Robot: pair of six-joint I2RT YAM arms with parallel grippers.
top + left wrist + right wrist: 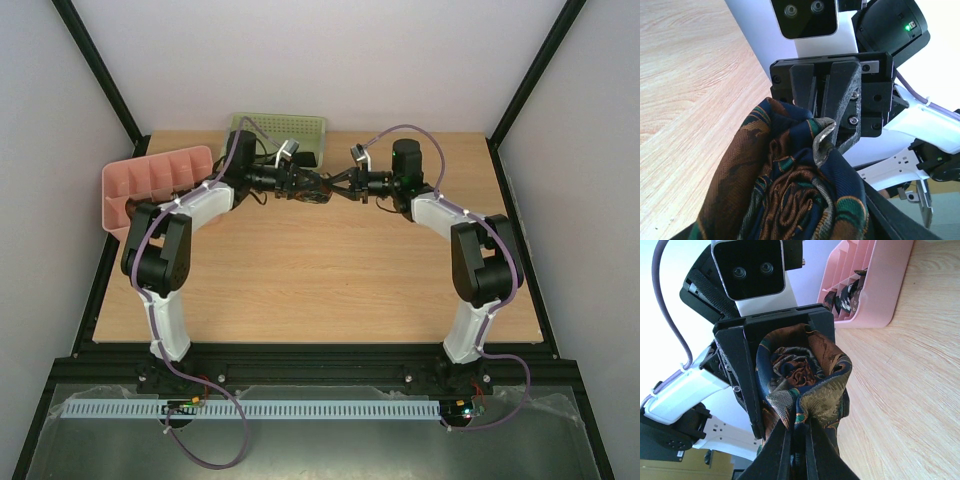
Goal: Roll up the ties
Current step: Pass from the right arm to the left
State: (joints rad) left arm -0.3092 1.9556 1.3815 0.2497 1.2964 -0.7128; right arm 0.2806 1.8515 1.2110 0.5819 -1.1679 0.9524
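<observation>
Top external: locate tie (320,192) aloft over far table (320,290) edge, between left gripper (300,186) and right gripper (352,184). Left wrist: note right gripper (822,125) pinched tight on tie's (790,195) loose tail. Right wrist: see tie (802,367) coiled, end-on, seated between left jaws, with roll axis aimed at right gripper (799,450); cannot tell whether clamped.

— What am I looking at on my feeds?
— A rolled tie (801,371), navy with brown-orange and green paisley. It's a loose coil held in the air, spiral towards my right wrist camera, outer end pinched below.
— Any others?
— Several coiled ties, one dark and pale-speckled, in a pink tray (882,287).
</observation>
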